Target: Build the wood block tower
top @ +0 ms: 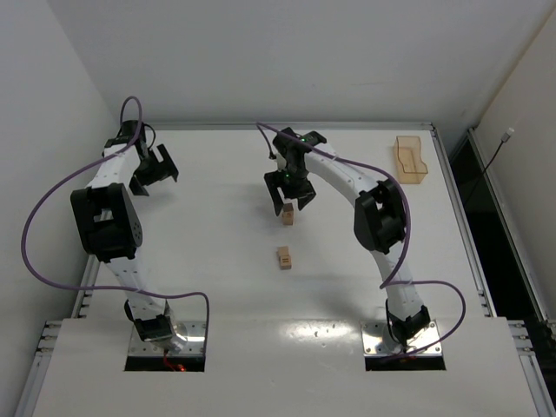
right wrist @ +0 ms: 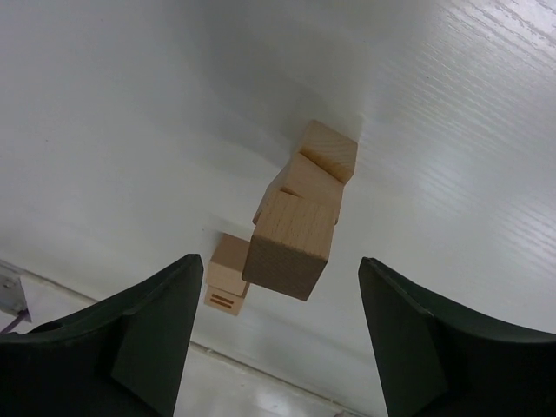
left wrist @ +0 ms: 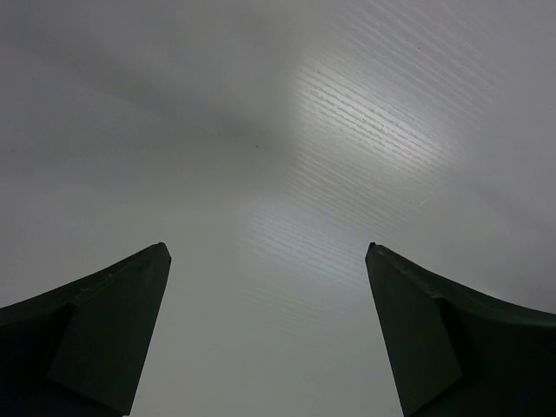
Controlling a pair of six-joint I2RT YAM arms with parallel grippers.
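Note:
The wood block tower (top: 287, 215) stands mid-table as a narrow column of light tan cubes. In the right wrist view I look down on its top cube (right wrist: 291, 248), with lower cubes slightly twisted beneath. My right gripper (top: 291, 198) is open right above the tower; in the wrist view (right wrist: 280, 259) its fingers stand wide on either side of the top cube, not touching it. A separate short stack of cubes (top: 284, 257) with two dark stripes on a face (right wrist: 228, 278) stands nearer the arms. My left gripper (top: 155, 174) is open and empty at the far left (left wrist: 268, 248).
A translucent tan tray (top: 410, 160) lies at the far right corner of the table. White walls close the table at the back and left. The table's raised edge (top: 452, 200) runs along the right side.

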